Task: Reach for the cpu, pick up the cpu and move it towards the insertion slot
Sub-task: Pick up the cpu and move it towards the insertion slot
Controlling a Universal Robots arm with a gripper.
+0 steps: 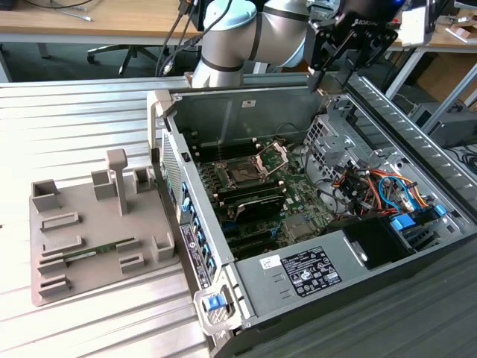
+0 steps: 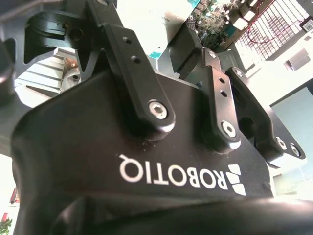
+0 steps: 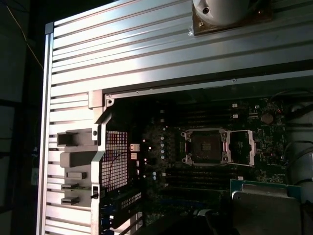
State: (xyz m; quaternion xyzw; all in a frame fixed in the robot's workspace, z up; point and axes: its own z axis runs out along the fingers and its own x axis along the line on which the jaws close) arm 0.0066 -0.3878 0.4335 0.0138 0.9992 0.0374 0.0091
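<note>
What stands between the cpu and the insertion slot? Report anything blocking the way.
Nothing visible does. In the first wrist view the cpu sits close to the camera, and the insertion slot lies bare, its hinged frame swung aside. In the exterior view the hand hangs over the open case.

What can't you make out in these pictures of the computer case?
The cpu, first wrist view: cut off by the picture's edge.
The insertion slot, exterior view: its contacts are too small to see.
The end effector, exterior view: top cut off by the edge; whether it holds the cpu is too small to tell.
</note>
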